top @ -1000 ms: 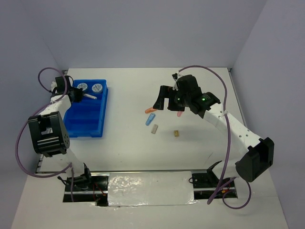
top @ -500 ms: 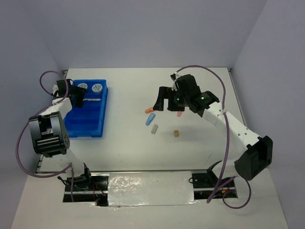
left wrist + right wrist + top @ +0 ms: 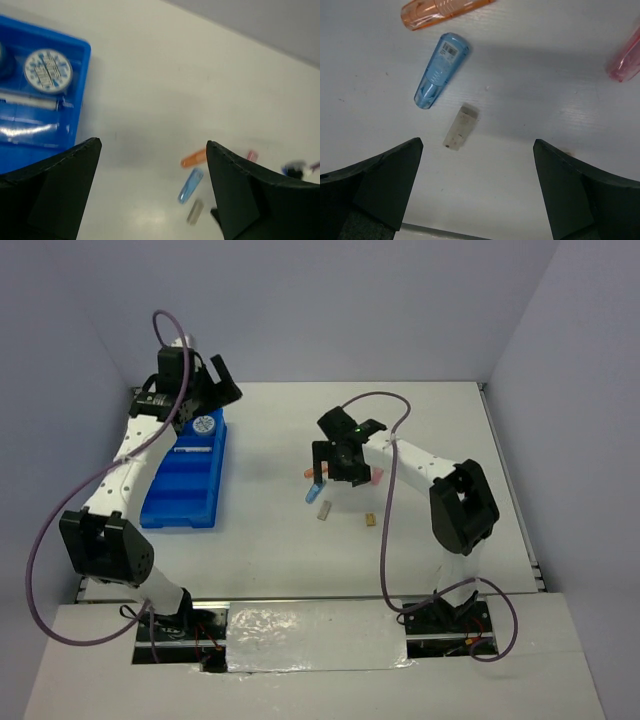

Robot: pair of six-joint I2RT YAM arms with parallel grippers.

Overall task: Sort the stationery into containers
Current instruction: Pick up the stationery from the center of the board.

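Observation:
The blue tray [image 3: 180, 495] lies at the left. In its far end are a patterned roll [image 3: 204, 425] and the white pen [image 3: 190, 449]. My left gripper [image 3: 210, 390] hangs open and empty high above that end. The left wrist view shows the tray [image 3: 82, 75], roll [image 3: 48, 70] and pen [image 3: 30, 101] below the open left gripper [image 3: 153, 145]. My right gripper [image 3: 330, 472] is open over an orange capsule [image 3: 440, 10], a light-blue capsule [image 3: 440, 70] and a grey block [image 3: 460, 127]. A pink capsule [image 3: 625, 60] lies to the right of the right gripper [image 3: 478, 143].
A tan block [image 3: 370, 520] lies on the table just right of the grey block [image 3: 324, 510]. The tray's near compartments hold nothing that I can see. Purple cables loop from both arms. Grey walls close the table at the back and sides.
My left gripper has opened, left the pen in the tray and risen. My right gripper has moved lower, over the capsules, still open.

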